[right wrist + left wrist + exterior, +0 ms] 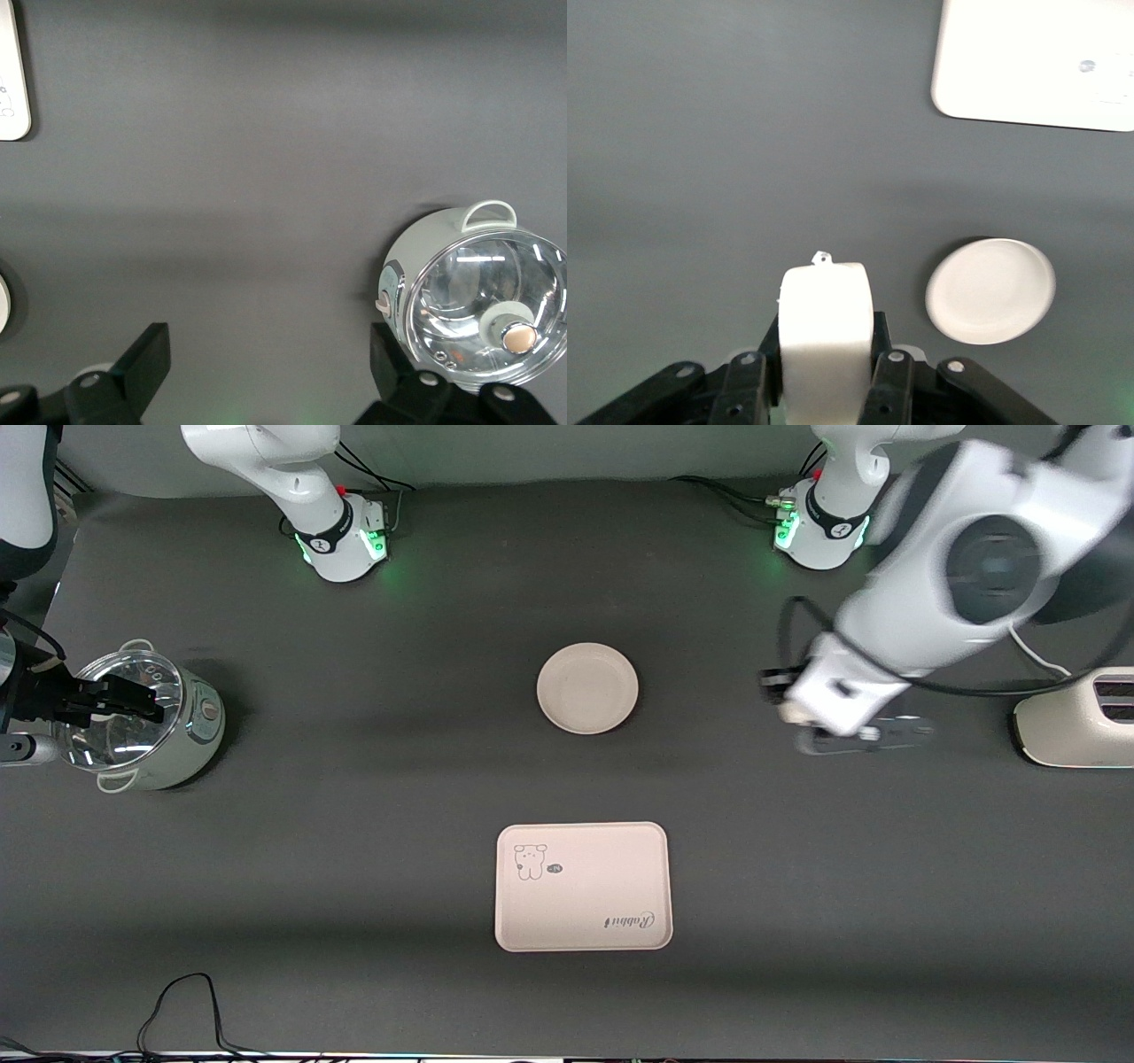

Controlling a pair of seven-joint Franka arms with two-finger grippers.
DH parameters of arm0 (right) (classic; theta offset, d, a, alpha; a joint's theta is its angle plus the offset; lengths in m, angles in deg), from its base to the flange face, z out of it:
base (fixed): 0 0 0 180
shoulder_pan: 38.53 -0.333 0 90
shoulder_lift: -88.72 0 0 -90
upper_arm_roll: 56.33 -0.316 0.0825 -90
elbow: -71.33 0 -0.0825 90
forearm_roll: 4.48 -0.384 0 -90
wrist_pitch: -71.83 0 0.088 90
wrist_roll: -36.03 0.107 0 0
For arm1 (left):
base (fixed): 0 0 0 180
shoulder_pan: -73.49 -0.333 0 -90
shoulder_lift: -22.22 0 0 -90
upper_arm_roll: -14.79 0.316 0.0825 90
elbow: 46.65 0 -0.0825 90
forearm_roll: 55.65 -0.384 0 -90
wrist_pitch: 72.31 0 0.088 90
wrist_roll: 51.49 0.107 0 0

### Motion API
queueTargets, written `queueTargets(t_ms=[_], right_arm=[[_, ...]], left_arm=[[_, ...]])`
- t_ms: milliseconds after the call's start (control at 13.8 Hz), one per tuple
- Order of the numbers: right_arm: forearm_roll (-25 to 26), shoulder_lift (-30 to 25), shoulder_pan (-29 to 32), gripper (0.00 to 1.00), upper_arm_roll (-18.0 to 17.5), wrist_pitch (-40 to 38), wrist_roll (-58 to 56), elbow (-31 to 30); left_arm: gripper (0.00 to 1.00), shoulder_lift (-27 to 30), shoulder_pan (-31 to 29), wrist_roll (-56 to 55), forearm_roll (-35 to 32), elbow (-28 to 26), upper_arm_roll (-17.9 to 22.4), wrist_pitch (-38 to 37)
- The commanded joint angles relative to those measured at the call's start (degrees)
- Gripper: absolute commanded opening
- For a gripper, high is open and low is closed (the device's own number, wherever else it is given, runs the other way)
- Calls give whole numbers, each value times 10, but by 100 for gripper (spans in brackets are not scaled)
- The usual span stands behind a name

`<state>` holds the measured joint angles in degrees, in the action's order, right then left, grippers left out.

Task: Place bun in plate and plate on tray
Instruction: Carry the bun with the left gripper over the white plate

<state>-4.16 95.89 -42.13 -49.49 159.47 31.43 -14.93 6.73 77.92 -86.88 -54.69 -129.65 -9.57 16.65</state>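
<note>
My left gripper [826, 338] is shut on the bun [826, 310], a cream-white rounded block standing up between the black fingers. In the front view the left gripper [861, 735] hangs over bare table between the plate and the toaster, and the bun is hidden there. The round cream plate [587, 688] [990, 290] lies empty mid-table. The rectangular tray [582, 887] [1036, 62] with its animal drawing lies nearer the front camera than the plate, also empty. My right gripper [133, 695] [268, 359] waits open over the pot, holding nothing.
A glass-lidded cooking pot [142, 726] [478, 301] stands at the right arm's end of the table. A cream toaster [1076, 722] sits at the left arm's end. A black cable [186, 1010] loops along the table edge nearest the front camera.
</note>
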Motion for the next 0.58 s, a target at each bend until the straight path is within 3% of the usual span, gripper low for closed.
queueTargets(t_ms=[0, 508], right_arm=[[-6, -4, -3, 100, 8, 1, 6, -3], [-6, -4, -3, 100, 8, 1, 6, -3]], left_arm=[[39, -17, 63, -85, 10, -30, 7, 58], [36, -26, 170, -212, 10, -189, 7, 227]])
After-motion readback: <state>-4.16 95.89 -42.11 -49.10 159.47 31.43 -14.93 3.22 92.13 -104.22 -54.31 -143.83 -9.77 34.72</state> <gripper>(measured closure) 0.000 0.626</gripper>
